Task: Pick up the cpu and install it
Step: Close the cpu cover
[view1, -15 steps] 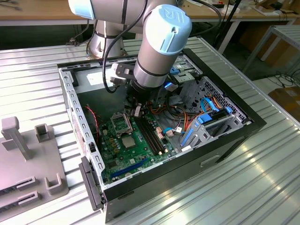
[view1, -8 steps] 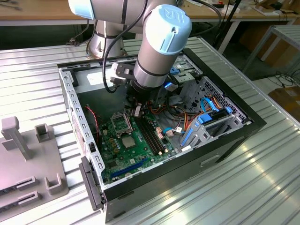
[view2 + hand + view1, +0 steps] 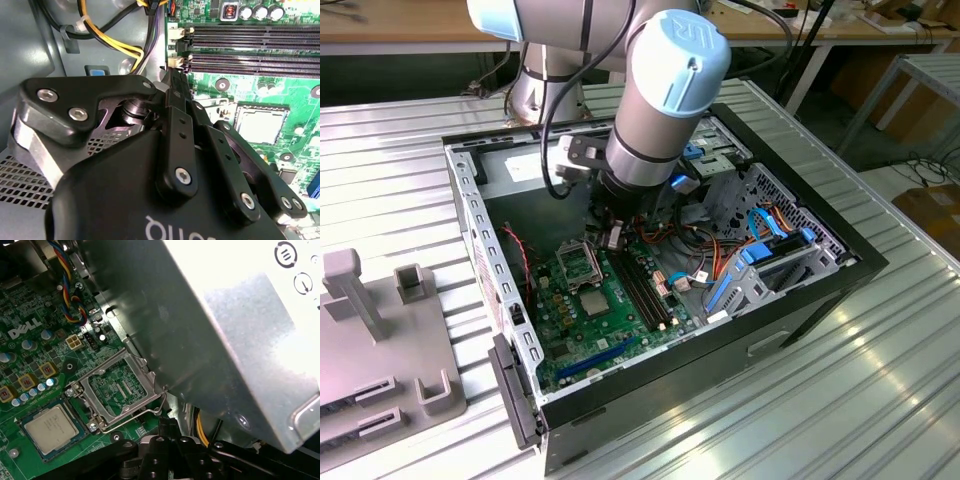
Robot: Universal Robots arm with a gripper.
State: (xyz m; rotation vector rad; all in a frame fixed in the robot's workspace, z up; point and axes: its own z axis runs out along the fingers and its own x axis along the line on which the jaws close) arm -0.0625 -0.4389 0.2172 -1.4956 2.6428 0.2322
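Reaching down into the open computer case (image 3: pixel 840 262), the arm (image 3: pixel 655 110) holds its gripper (image 3: pixel 611 238) low over the green motherboard (image 3: pixel 582 320), close beside the memory slots (image 3: pixel 645 290) in the exterior view. In the second wrist view the gripper (image 3: pixel 172 82) has its black fingers (image 3: pixel 175 100) drawn together to a narrow tip, so the jaws look closed, with nothing visible between them. The cpu (image 3: pixel 51 426), a flat square chip with a silver-grey top, lies in its socket on the motherboard, and it also shows in the second wrist view (image 3: pixel 260 124) and in the exterior view (image 3: pixel 594 301). Just beside the cpu, the metal load frame (image 3: pixel 117 390) with its wire lever (image 3: pixel 132 417) stands swung up and open, apart from the chip. A large grey metal box (image 3: pixel 240 340) rises next to that frame. Yellow and black cables (image 3: pixel 107 42) run along the case floor near the gripper. The case rests on a ribbed metal worktop (image 3: pixel 880 370), and a grey fixture (image 3: pixel 380 340) stands at the exterior view's left.
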